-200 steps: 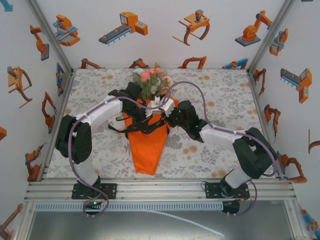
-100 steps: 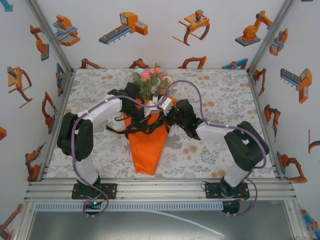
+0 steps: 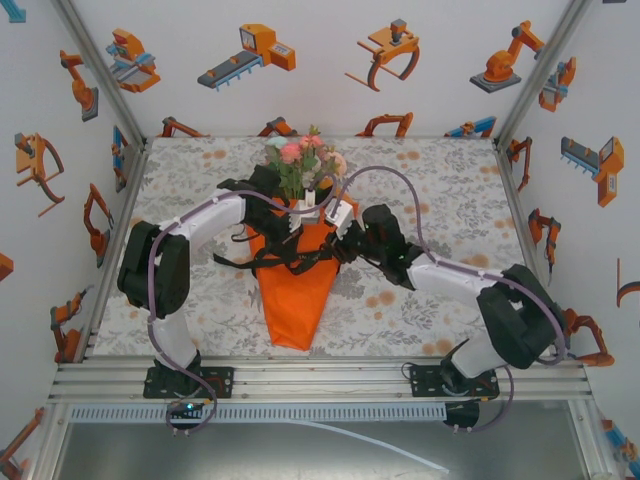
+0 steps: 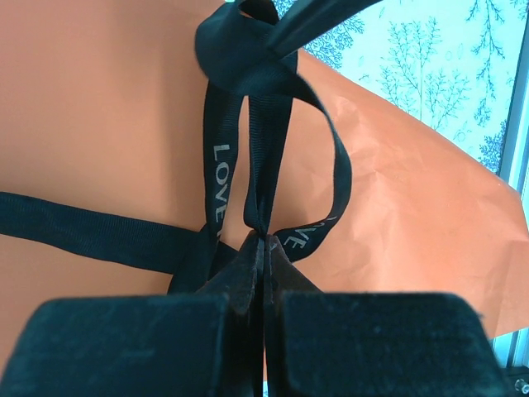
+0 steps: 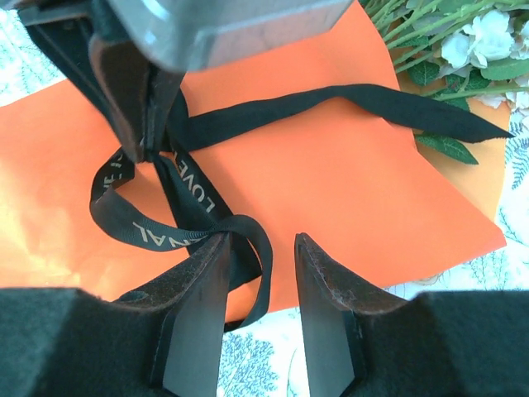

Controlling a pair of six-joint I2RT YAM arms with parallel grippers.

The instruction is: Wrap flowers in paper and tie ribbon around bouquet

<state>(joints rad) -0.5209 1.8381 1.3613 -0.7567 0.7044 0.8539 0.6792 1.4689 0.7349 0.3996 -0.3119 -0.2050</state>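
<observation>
With left gripper (image 4: 263, 248) pinched on the ribbon (image 4: 216, 165) and right gripper (image 5: 260, 244) parted beside its loop (image 5: 165, 236), close squarely on that loop, then pull apart evenly, sparing the paper (image 5: 331, 182).

Top view: the left arm (image 3: 200, 225) rises from its base at 7 o'clock, elbow at 9 o'clock, forearm reaching toward centre. The right arm (image 3: 450, 272) mirrors it from 5 o'clock, elbow at 4 o'clock. The left gripper (image 4: 263, 248) has its jaws pressed together, pinching the ribbon (image 4: 219, 165). The right gripper (image 5: 260, 248) has its jaws parted.
</observation>
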